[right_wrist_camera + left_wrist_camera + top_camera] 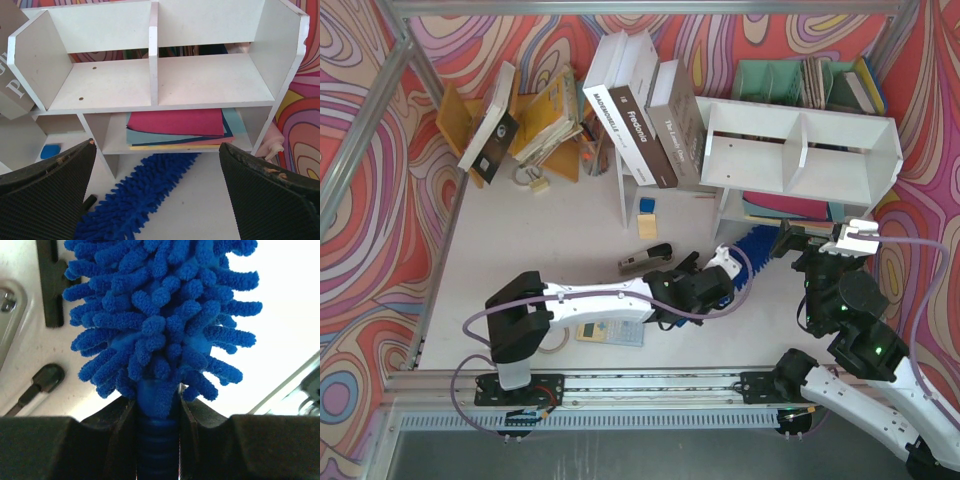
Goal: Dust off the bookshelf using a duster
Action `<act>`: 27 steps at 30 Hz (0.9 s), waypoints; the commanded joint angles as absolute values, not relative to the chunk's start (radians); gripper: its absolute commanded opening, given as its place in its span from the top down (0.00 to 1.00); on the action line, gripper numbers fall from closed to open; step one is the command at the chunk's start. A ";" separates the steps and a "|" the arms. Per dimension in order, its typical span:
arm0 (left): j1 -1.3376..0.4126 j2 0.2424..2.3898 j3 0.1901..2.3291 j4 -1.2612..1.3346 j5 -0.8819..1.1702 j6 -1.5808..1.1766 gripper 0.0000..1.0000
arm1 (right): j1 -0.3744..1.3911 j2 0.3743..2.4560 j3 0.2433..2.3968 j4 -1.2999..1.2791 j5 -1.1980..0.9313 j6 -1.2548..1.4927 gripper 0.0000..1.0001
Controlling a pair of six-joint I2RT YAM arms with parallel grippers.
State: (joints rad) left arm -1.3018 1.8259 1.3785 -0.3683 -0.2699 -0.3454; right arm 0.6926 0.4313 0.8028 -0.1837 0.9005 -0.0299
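Folders (175,124) lie stacked inside the bookshelf (210,80), lower tier.

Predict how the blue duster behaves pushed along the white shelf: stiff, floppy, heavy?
Probably soft: the duster head is all loose chenille strands, so it should squash against the bookshelf. Likely light, being mostly fluff. The ribbed handle clamped in the left end effector looks unlikely to slip.

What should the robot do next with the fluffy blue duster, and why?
Probably lift it. The left gripper is shut on the handle of the duster, but the fluffy head sits low, by the foot of the bookshelf, not on any board. Raising it to the upper cubbies would let it start wiping.
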 commanded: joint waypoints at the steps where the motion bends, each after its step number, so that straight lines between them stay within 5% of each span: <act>1: -1.299 1.739 1.304 -0.383 -0.382 -0.435 1.00 | 0.690 0.426 0.795 -0.153 0.907 -0.044 0.01; 14: -1.413 1.508 1.145 -0.569 -0.683 -0.702 1.00 | 0.690 0.429 0.796 -0.153 0.906 -0.044 0.01; 27: -1.431 1.682 1.237 -0.810 -0.564 -0.781 1.00 | 0.690 0.427 0.798 -0.155 0.909 -0.040 0.01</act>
State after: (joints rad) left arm -1.4479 1.6279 1.2106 -0.6872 -0.5259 -0.7002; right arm 0.6926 0.4316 0.8028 -0.1837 0.9001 -0.0299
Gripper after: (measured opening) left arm 0.343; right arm 0.987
